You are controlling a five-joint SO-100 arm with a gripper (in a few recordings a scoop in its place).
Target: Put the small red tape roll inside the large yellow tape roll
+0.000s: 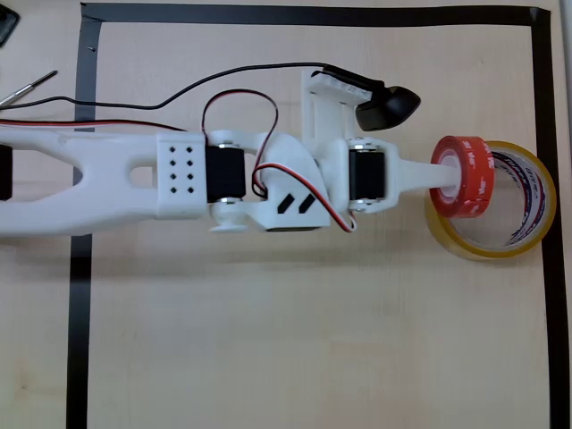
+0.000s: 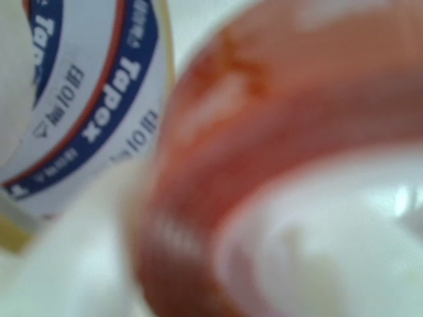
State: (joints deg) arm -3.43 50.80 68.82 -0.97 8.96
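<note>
The large yellow tape roll [image 1: 497, 243] lies flat near the right side of the table in the overhead view, its printed white core facing inward. The small red tape roll [image 1: 474, 177] is held on edge over the yellow roll's left rim, partly above its hole. My gripper [image 1: 454, 177] is shut on the red roll, with a white finger [image 1: 420, 174] reaching into it from the left. In the wrist view the red roll [image 2: 277, 112] is a close blur, and the yellow roll's core [image 2: 86, 99] with blue and red print shows behind it at the left.
A black tape border [image 1: 543, 107] frames the wooden table, running just right of the yellow roll. Cables [image 1: 134, 107] trail along the arm at the upper left. A thin metal tool [image 1: 27, 87] lies at the left edge.
</note>
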